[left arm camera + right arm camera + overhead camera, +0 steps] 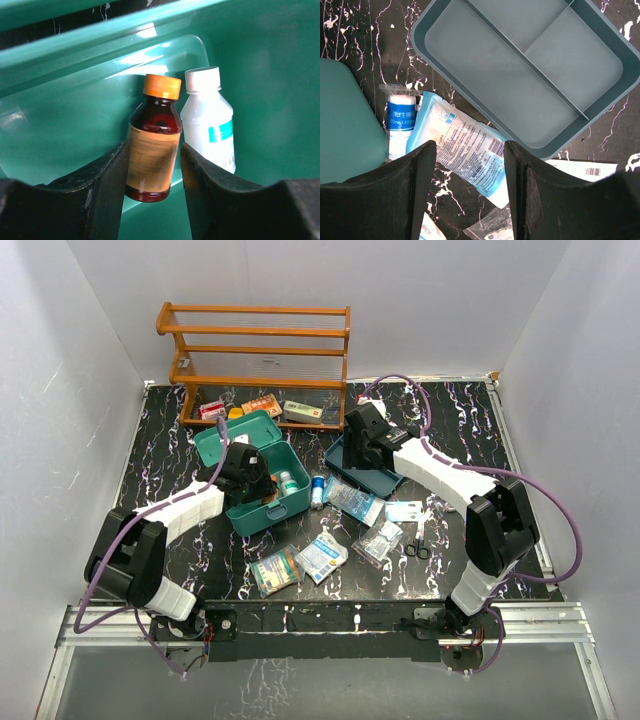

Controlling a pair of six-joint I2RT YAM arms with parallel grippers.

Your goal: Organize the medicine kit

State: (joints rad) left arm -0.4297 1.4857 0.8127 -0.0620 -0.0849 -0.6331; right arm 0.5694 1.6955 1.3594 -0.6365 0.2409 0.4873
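Note:
The teal-green medicine kit (262, 514) stands open at centre left, its lid (235, 432) tipped back. My left gripper (262, 486) reaches into it. In the left wrist view the gripper (152, 167) is closing on an amber bottle (155, 130) with an orange cap, upright near the kit's wall (65, 115), next to a white bottle (210, 125). My right gripper (358, 456) is open and empty. In the right wrist view it (470, 175) hovers over a blue-and-white packet (465, 145), between the kit and the flat three-compartment tray (520, 75).
A rolled bandage (400, 120) lies beside the kit. Several packets (322, 557) lie in front, with scissors (417, 545) and a white leaflet (405, 511). The orange wooden rack (260, 350) with boxes on its bottom shelf stands at the back.

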